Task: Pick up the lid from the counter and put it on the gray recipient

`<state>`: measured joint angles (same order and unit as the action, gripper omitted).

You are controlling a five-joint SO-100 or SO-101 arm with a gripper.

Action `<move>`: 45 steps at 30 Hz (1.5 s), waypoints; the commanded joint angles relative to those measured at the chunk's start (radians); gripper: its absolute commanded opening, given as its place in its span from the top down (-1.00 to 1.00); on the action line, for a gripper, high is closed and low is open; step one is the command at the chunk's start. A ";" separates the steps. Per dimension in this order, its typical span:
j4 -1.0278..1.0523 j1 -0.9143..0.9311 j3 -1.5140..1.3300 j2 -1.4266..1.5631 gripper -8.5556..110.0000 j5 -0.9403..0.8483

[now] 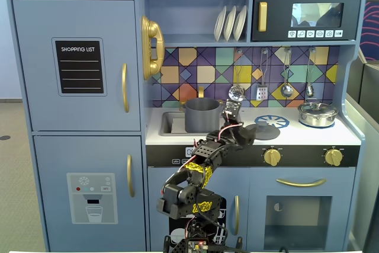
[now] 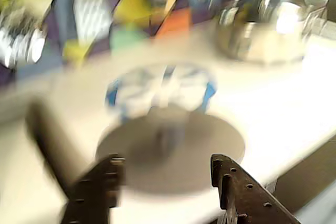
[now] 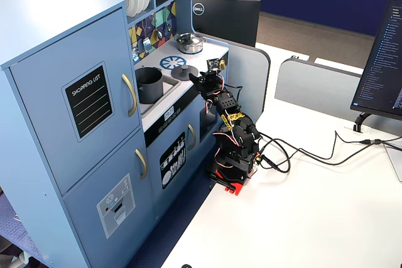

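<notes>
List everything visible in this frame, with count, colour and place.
lid: one, dark gray, flat on the counter in front of the burner
counter: one, white
gray pot: one, matte gray, at the sink, uncovered
burner: one, blue-patterned
silver pot: one, shiny, lidded, counter's right end in a fixed view
plates: three, white, upper shelf
hanging utensils: several, silver, on the backsplash
monitors: two, black, on the desk
gripper: one, black, open, just short of the lid
</notes>
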<state>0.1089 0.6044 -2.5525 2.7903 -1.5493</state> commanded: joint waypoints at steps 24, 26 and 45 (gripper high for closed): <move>-0.482 -0.029 0.293 -0.719 0.55 -0.092; -0.489 -0.028 0.319 -0.752 0.56 -0.092; -0.503 -0.040 0.451 -0.937 0.86 -0.035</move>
<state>-0.3666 0.5860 -2.1721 1.8561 -1.5999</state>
